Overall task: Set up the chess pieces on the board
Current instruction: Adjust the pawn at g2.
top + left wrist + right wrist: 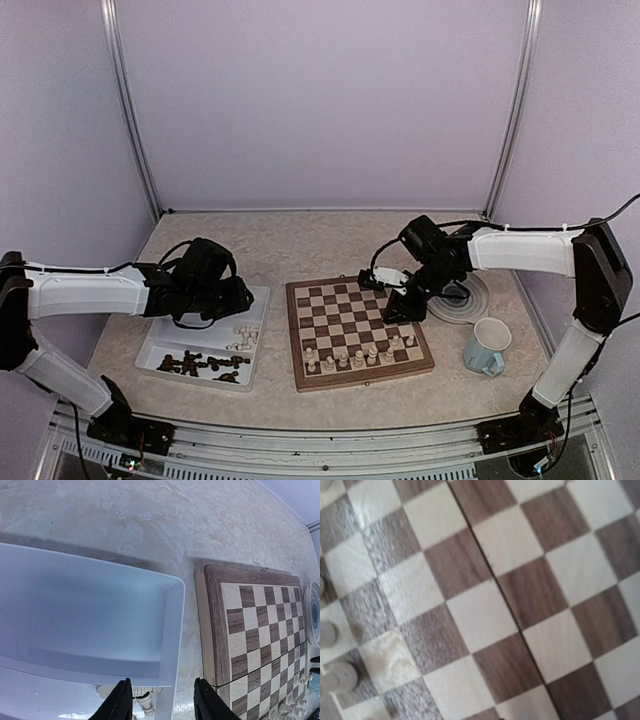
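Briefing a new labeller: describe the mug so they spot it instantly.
Find the chessboard in the middle of the table. Just off its near right corner, in front of the round ringed plate, stands the mug. It is the only upright cup, pale blue outside, white inside.

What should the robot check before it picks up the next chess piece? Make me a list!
1. Left gripper open: ok, fingers apart, nothing gripped.
2. Loose pale pieces close by: ok, in the white tray right under that gripper.
3. Dark pieces waiting: ok, at the tray's near end.
4. Free squares on the board: ok, only placed pale pieces along its near rows.
5. Right gripper empty: cannot tell; it hovers over the board's right side, fingers unseen.
6. Mug and plate off the board: ok.
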Controlling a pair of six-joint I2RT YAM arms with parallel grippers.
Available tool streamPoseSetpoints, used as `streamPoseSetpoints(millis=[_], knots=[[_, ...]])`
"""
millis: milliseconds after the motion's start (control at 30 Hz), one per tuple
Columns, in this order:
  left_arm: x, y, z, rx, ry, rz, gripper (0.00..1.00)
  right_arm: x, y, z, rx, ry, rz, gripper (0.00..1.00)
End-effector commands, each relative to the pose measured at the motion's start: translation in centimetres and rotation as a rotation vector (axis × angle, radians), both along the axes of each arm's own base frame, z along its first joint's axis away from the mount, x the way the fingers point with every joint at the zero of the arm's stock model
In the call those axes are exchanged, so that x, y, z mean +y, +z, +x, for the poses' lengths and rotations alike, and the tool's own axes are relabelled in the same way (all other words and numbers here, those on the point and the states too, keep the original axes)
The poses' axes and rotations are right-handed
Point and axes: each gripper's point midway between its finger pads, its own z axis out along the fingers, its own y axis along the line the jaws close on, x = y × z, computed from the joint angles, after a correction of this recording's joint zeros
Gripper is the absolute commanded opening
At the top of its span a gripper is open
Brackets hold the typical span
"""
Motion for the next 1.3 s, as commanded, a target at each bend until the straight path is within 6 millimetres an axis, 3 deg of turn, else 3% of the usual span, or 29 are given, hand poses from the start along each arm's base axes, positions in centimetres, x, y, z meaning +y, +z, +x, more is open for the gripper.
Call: streamPoseSetpoints(millis=[0, 533, 867, 1067, 1267], knots=[[-0.9, 0.9, 0.8, -0.025, -0.015, -0.022, 0.43, 0.3, 0.4, 0.1, 0.026, 0.013, -0.007, 0.17], [-1.3, 0.3, 1.1, -0.013, -0.028, -0.018, 0.43, 1.3, -2.0, -2.0, 0.075, 0.088, -0.110, 0.24], [-1.4, 0.1, 1.1, -0.009, -0.030, -0.017, 0.43, 0.1, -3.7, -2.4, 0.089, 0.084, -0.190, 0.23], [-1.5, -0.1, 1.2, -0.006, -0.034, -0.017, 0.43, -0.4, -3.7, -2.8, 0.090, 0.086, -0.196, 0.23], [-1.7, -0.3, 1.3, -0.005, -0.036, -0.015, 0.43, 1.8, -2.2, -1.8, 0.077, 0.079, -0.102, 0.24]])
